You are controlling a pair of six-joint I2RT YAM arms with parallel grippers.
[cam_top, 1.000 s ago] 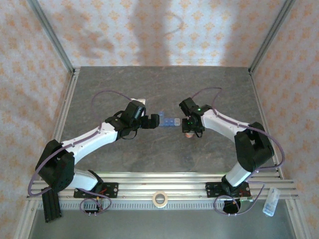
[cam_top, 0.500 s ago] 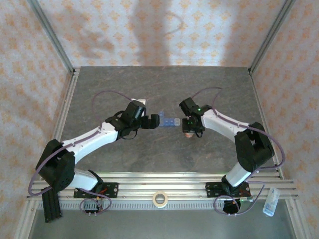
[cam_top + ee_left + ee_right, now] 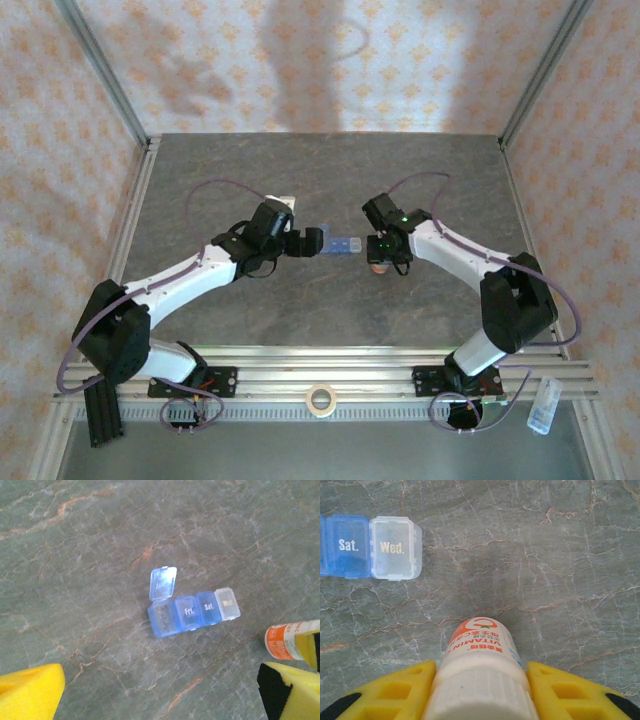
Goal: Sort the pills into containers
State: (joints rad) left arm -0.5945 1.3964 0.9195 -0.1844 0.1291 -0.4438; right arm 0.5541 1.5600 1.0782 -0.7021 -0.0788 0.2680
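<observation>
The containers (image 3: 192,612) are a short blue pill-organiser strip lying mid-table, also seen from above (image 3: 343,246). Its left end compartment has its lid (image 3: 163,583) flipped up; the lids marked Fri, Sat and Wed are down. My left gripper (image 3: 308,242) hovers just left of the strip, open, yellow fingertips (image 3: 30,690) wide apart with nothing between them. My right gripper (image 3: 482,692) is shut on a white-capped orange vitamin bottle (image 3: 482,665), which stands on the table right of the strip (image 3: 378,267). The pills are out of view.
A tape roll (image 3: 320,400) lies on the front rail between the arm bases. A clear plastic piece (image 3: 542,405) sits at the front right corner. Something white (image 3: 283,204) lies behind the left wrist. Aluminium posts and patterned walls enclose the grey stone-look table (image 3: 330,310).
My right gripper's jaws have closed a little more against the bottle. Both arms have barely shifted, and the strip stays in place.
</observation>
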